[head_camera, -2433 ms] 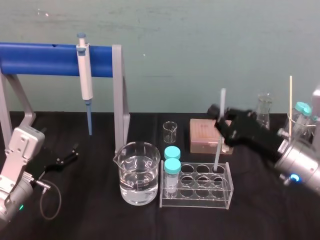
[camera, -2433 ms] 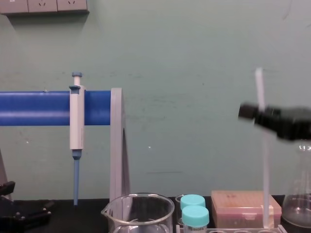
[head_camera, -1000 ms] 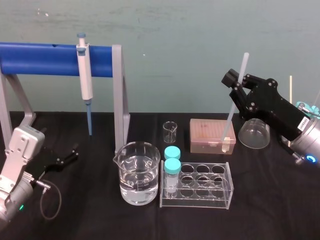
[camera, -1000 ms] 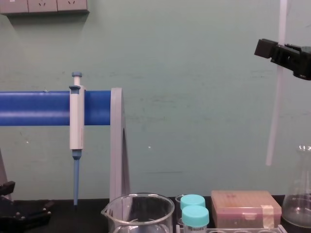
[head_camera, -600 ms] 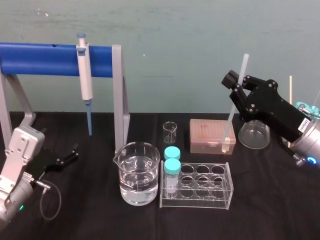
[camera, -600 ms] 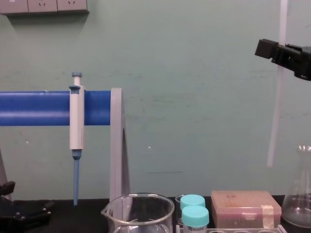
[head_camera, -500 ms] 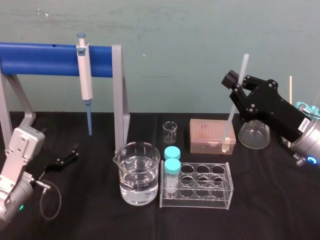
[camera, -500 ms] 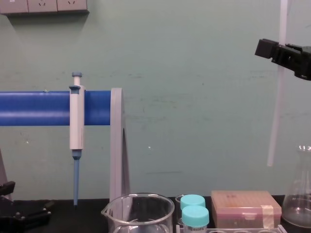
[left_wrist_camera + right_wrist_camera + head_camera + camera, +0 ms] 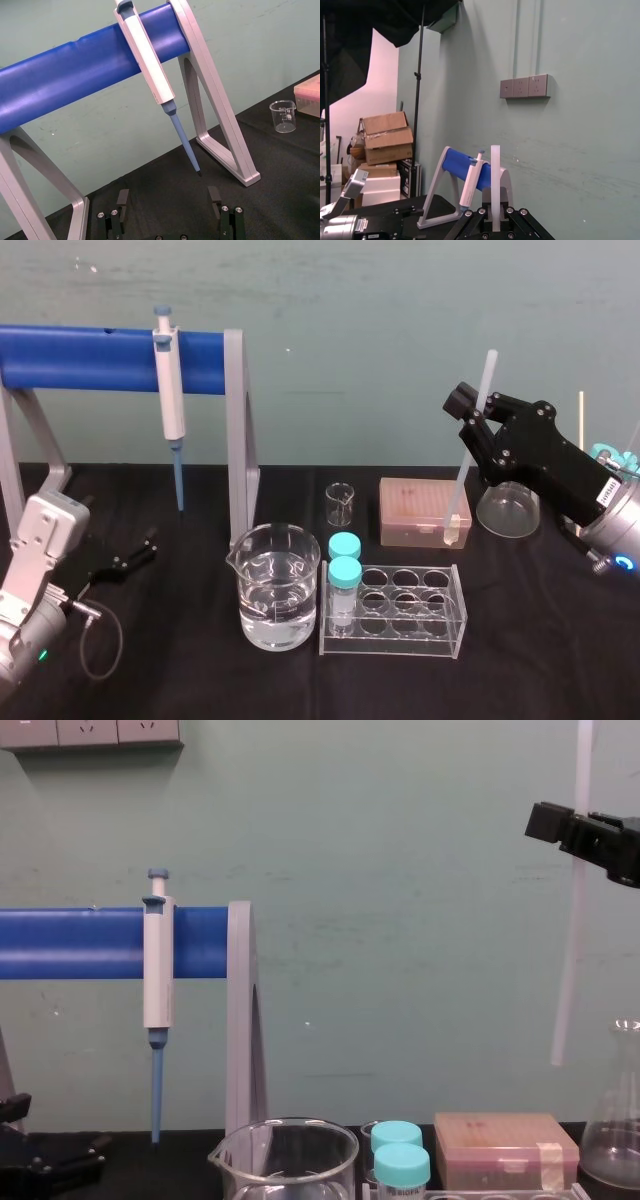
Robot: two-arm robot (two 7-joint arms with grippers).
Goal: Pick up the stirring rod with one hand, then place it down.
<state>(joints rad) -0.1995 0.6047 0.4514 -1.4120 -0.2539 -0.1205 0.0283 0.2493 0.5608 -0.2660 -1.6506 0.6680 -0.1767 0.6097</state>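
The stirring rod [image 9: 460, 480] is a thin translucent white stick, held nearly upright and slightly tilted in the air at the right. My right gripper [image 9: 472, 412] is shut on its upper part, and the top end sticks out above the fingers. The lower tip hangs free above the pink box, as the chest view shows along the rod [image 9: 568, 970] below the gripper [image 9: 578, 825]. In the right wrist view the rod [image 9: 495, 180] rises from between the fingers. My left gripper [image 9: 140, 550] rests open on the table at the far left, its fingers [image 9: 122, 199] spread with nothing between them.
A beaker of water [image 9: 279, 585] stands at the centre beside a clear tube rack [image 9: 400, 640] with two teal-capped tubes. Behind are a small beaker [image 9: 340, 503], a pink box [image 9: 424, 510] and a conical flask [image 9: 508, 508]. A blue bar stand [image 9: 100, 358] carries a pipette [image 9: 170, 390].
In the earliest frames the rod stood in the tube rack; the right gripper has lifted it up and to the right. Over the last second it has stayed almost still.
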